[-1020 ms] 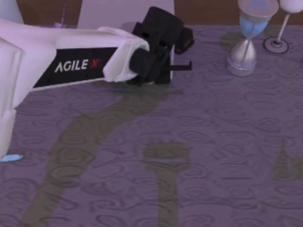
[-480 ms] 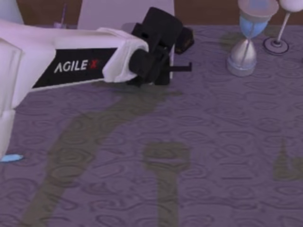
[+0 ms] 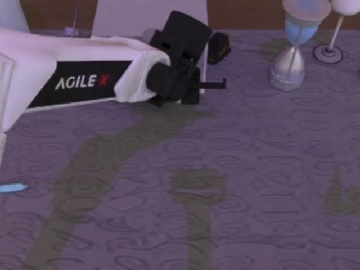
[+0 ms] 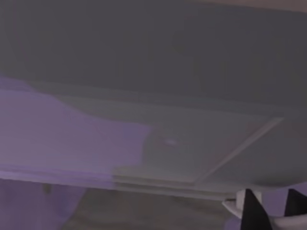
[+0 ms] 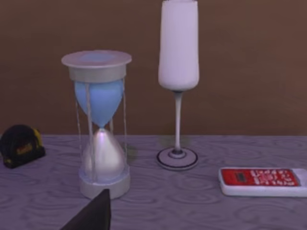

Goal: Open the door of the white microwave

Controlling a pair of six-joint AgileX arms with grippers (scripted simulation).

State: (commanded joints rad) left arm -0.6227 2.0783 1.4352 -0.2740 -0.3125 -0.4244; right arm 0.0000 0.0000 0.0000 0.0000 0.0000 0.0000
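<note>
From above, the left arm [image 3: 84, 79] reaches across the purple table [image 3: 253, 169] toward its far edge, its left gripper [image 3: 216, 84] at the white microwave [image 3: 132, 17] standing there; against 0.5 s ago the arm sits slightly further left and toward the near edge. I cannot tell how its jaws stand. Near the far right corner stand 1 hourglass [image 3: 292, 50] holding blue sand and 1 wine glass [image 3: 332, 34]; 1 black tape measure [image 3: 218, 48] lies beside the microwave.

The left wrist view is filled by the door [image 4: 182, 143], its greyish window close up.

In the right wrist view, 1 hourglass [image 5: 98, 124], 1 empty white glass [image 5: 178, 81], 1 tape measure [image 5: 19, 146] and 1 red-and-white remote [image 5: 263, 181] stand apart; the right gripper's jaws cannot be judged
</note>
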